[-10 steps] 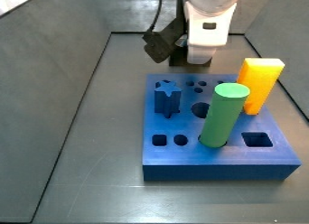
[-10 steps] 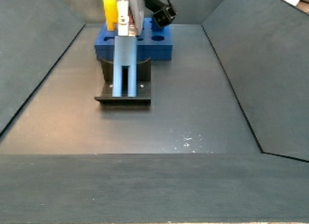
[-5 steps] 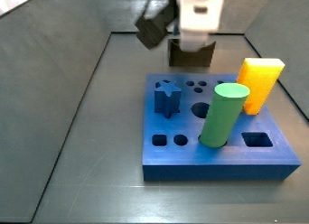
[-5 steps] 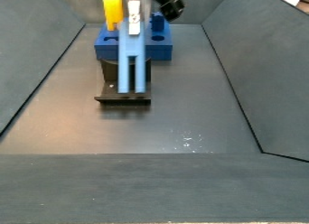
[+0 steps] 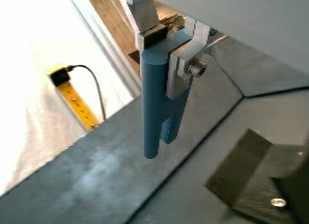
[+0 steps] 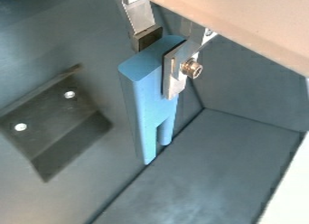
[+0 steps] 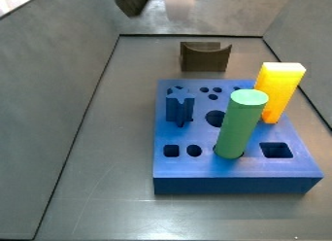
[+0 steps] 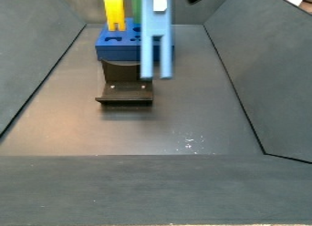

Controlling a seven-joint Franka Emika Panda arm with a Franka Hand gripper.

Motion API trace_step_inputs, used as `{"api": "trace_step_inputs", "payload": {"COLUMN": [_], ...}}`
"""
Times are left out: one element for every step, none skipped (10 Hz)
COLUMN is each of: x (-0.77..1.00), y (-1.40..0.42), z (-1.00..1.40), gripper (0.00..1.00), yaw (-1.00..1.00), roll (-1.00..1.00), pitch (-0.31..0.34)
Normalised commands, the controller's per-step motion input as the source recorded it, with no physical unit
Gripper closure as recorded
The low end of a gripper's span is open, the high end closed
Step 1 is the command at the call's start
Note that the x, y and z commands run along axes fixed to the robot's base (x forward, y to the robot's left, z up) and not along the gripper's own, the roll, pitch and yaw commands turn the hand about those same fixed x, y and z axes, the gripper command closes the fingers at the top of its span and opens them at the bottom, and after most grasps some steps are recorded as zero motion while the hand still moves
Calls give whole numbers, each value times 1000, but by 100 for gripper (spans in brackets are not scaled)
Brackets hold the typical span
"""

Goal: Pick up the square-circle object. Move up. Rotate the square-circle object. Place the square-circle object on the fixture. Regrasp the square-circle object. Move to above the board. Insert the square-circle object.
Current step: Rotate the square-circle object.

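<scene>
High above the fixture (image 8: 126, 87), the claw (image 6: 163, 60) is pinching the square-circle object (image 6: 150, 110) by its top end, hanging at a slant, and nothing is jamming it at the board (image 7: 234, 148).

The gripper (image 6: 161, 49) is high above the floor and holds the square-circle object (image 6: 150, 110) between its fingers (image 6: 176, 65); the object hangs at a slant, above the fixture (image 8: 124, 87). In a side view the fixture (image 7: 204, 55) stands behind the board (image 7: 231, 138), apart from it. A cylinder (image 7: 240, 123) and a rectangular block (image 7: 279, 89) stand in the board.
</scene>
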Motion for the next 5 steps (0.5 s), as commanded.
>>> {"api": "trace_step_inputs", "payload": {"x": [-1000,-944,-841,-635,-476], "y": [157,118,94,58,41], "z": [707,602,495,279,131], "gripper": [100,100,100,100,100], "yaw": [-82,-79,-75,-66,-57], "roll": [-154,-158,-158,-159,-153], "pitch": [1,14,19,29,32]}}
